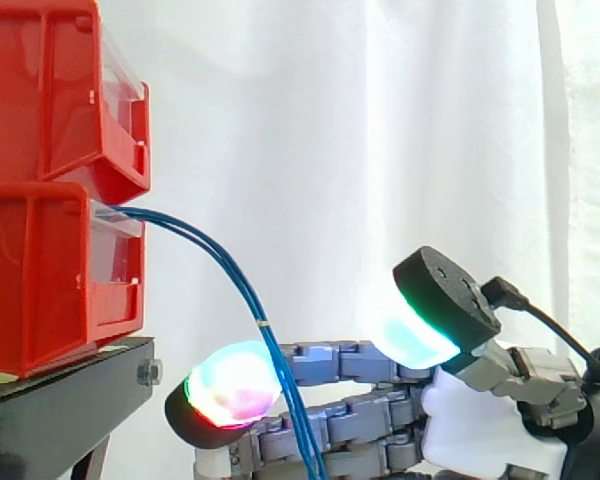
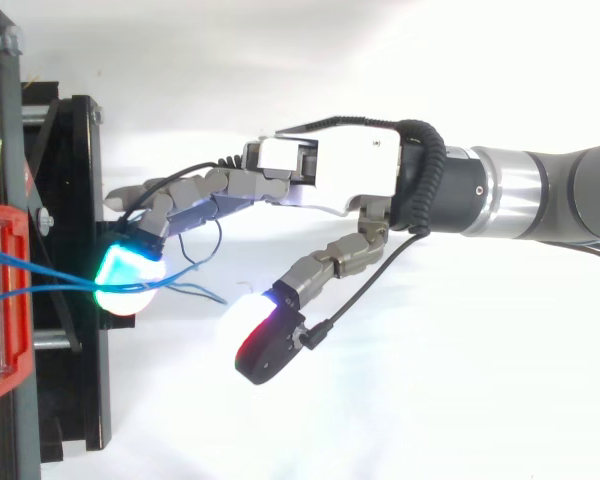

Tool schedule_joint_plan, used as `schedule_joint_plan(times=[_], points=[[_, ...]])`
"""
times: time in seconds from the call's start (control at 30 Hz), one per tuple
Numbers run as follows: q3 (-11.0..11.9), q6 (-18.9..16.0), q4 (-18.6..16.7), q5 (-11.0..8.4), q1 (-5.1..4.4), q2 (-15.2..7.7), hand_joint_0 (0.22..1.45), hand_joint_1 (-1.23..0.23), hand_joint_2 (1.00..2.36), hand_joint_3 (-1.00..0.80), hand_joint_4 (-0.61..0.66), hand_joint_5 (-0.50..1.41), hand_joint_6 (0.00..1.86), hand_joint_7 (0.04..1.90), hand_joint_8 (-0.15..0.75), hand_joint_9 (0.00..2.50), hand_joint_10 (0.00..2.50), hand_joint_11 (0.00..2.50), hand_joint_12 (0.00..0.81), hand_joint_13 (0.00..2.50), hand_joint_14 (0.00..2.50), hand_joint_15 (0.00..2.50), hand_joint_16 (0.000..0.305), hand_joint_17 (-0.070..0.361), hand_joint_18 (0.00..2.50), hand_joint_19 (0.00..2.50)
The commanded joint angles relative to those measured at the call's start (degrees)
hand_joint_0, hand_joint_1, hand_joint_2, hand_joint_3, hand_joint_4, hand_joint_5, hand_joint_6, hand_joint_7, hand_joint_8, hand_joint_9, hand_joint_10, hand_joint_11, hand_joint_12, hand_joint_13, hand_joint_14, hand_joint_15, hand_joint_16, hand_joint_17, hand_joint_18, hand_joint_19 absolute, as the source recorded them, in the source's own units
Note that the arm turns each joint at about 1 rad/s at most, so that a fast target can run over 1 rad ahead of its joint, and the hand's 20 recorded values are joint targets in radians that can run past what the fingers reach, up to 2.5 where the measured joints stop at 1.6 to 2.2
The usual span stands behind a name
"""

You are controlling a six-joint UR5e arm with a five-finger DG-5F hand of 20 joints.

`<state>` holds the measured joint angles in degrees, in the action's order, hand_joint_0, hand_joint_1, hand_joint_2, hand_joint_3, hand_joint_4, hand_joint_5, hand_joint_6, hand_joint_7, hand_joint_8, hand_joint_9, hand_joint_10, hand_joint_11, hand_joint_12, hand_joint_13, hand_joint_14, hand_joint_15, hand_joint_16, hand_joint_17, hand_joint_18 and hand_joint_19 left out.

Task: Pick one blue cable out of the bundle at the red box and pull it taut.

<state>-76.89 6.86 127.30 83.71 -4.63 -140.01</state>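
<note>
Blue cables [image 1: 220, 255] slope from the red box [image 1: 40, 290], ahead of the fingertips, down across the open robot hand's [image 2: 330, 170] outstretched fingers [image 2: 210, 190], ungripped.

The side camera sits close and level with the red bins [image 1: 50, 270], looking across their front with the white curtain [image 1: 380, 120] behind. The top camera looks down on the space just before the bins. Both views share the bins' front, the blue cables [image 1: 230, 265] and the robot hand [image 2: 330, 165].
</note>
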Motion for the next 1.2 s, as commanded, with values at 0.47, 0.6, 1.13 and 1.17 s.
schedule_joint_plan(times=[0.47, 0.6, 1.13, 1.17], points=[[5.5, -1.3, 0.8, 2.07, 0.23, -4.0, 0.58, -0.70, 1.00, -0.50, 0.37, -0.13, 0.50, 0.98, 0.322, 0.56, 0.00, 0.12, 0.348, 0.25, 0.00, 0.07, 0.048, 0.107, 0.11, 0.07], [5.5, -1.4, 0.7, 2.24, 0.32, -4.0, 0.59, -0.70, 1.00, -0.47, 0.32, -0.12, 0.50, 1.10, 0.321, 0.56, 0.01, 0.13, 0.346, 0.25, 0.00, 0.07, 0.047, 0.106, 0.12, 0.08], [6.7, -1.2, 3.0, 1.98, 1.55, -4.0, 0.59, -0.70, 1.00, -0.49, 0.32, -0.12, 0.50, 1.09, 0.321, 0.56, 0.00, 0.15, 0.348, 0.26, 0.00, 0.08, 0.048, 0.108, 0.14, 0.10], [6.8, -1.2, 3.0, 1.98, 1.64, -4.0, 0.59, -0.70, 1.00, -0.48, 0.33, -0.12, 0.50, 1.10, 0.322, 0.56, 0.00, 0.15, 0.348, 0.26, 0.00, 0.07, 0.048, 0.108, 0.14, 0.10]])
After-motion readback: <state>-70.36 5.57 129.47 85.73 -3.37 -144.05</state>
